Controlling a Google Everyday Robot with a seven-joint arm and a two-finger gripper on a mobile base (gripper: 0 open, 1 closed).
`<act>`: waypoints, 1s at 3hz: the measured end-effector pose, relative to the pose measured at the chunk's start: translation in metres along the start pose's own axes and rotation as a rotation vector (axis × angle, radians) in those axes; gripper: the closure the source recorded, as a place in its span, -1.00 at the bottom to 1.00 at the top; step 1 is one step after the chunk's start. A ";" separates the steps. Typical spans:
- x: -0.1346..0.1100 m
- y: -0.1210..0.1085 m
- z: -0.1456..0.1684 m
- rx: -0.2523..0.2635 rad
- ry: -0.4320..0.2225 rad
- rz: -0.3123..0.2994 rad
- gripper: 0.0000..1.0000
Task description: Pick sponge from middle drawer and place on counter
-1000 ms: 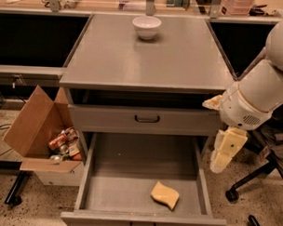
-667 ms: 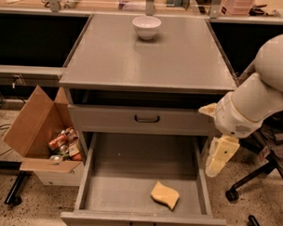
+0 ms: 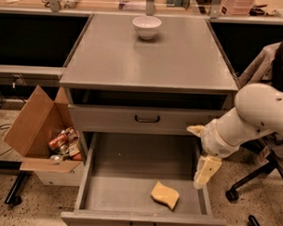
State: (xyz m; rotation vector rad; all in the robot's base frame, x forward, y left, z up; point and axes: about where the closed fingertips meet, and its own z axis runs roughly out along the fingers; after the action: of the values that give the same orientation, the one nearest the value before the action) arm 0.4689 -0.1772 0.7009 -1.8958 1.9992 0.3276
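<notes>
Sponge (image 3: 165,195) lies flat in the open middle drawer (image 3: 125,179), near-right part, close to the front wall. End effector (image 3: 206,169) hangs at the drawer's right wall, just right of the sponge and not touching it; its fingers are wide apart. Foam is probably light, soft, squashy and not fragile. Best grip is across its narrow width, pinching lightly from above.

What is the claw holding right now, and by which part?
Nothing: the claw hangs at the right wall of the middle drawer, apart from the sponge lying inside.
</notes>
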 end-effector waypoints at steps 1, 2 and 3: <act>0.017 0.000 0.045 -0.022 -0.022 0.008 -1.00; 0.032 0.005 0.098 -0.060 -0.068 0.058 -1.00; 0.032 0.005 0.098 -0.060 -0.068 0.058 -1.00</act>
State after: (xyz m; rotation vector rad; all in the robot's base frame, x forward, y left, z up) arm 0.4732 -0.1660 0.5988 -1.8388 2.0239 0.4662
